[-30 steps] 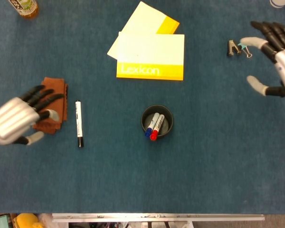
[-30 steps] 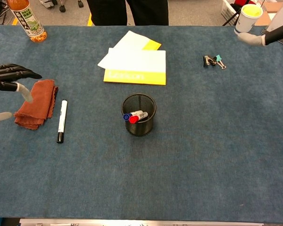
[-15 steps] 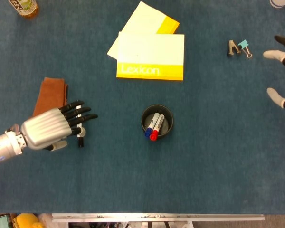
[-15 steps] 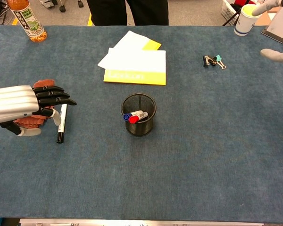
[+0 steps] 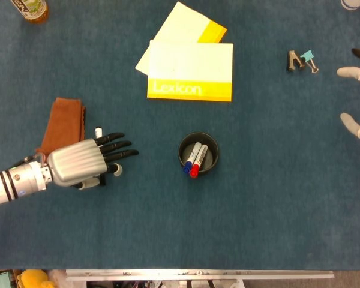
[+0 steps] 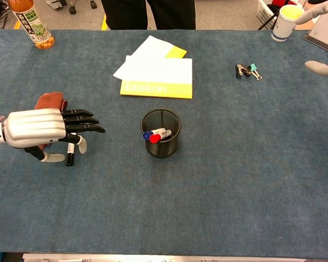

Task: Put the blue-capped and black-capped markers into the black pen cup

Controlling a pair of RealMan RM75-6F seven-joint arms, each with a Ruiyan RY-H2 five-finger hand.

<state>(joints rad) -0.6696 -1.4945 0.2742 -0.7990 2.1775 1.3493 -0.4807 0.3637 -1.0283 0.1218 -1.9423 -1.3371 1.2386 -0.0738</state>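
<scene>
The black pen cup [image 5: 180, 149] [image 6: 163, 148] stands mid-table. Inside it lean the blue-capped marker [image 5: 187, 167] [image 6: 146, 135] and a red-capped marker [image 5: 194, 172] [image 6: 154, 138]. The black-capped marker [image 5: 98, 131] [image 6: 70, 153] lies on the cloth-covered table left of the cup, mostly hidden in the head view. My left hand [image 5: 78, 163] [image 6: 35, 127] hovers over it, fingers stretched toward the cup and thumb beside the marker, holding nothing. Only part of my right hand [image 5: 355, 72] [image 6: 320, 67] shows at the far right edge, with its fingers apart and empty.
A brown cloth [image 5: 63, 120] [image 6: 48, 100] lies just behind my left hand. Yellow notepads [image 5: 190, 71] [image 6: 156, 75] sit behind the cup, binder clips [image 5: 302, 60] [image 6: 247, 70] at the back right. A bottle [image 6: 31, 22] and a paper cup [image 6: 287, 22] stand at the far corners.
My left hand has moved right from the brown cloth to above the black-capped marker. My right hand has drawn back toward the right edge.
</scene>
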